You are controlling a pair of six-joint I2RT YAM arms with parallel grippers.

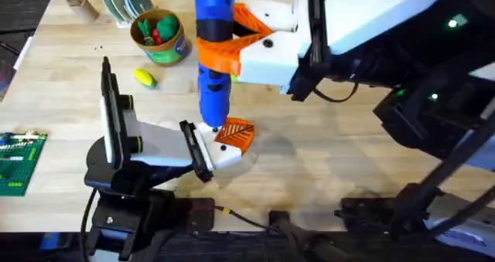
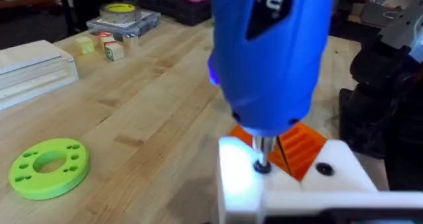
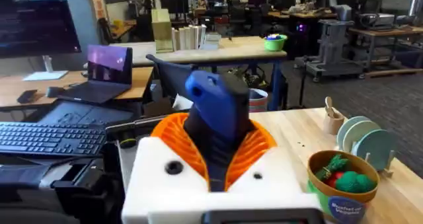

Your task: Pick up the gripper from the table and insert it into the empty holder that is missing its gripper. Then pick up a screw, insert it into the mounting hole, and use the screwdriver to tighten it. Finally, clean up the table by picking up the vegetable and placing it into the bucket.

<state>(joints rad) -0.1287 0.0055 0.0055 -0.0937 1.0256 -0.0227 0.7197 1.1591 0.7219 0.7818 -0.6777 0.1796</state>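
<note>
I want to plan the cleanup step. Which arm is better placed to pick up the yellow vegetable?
Probably left. The right claw is shut on the screwdriver, while the vegetable lies on the left arm's side.

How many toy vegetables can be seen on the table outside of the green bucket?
1: the small yellow oval toy vegetable with a green end lies on the wood, just beside the round green bucket. Others may be hidden behind the blue screwdriver.

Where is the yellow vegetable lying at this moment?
In the overhead view the vegetable lies on the table, left of the screwdriver and just below the bucket, not yet inside it.
</note>
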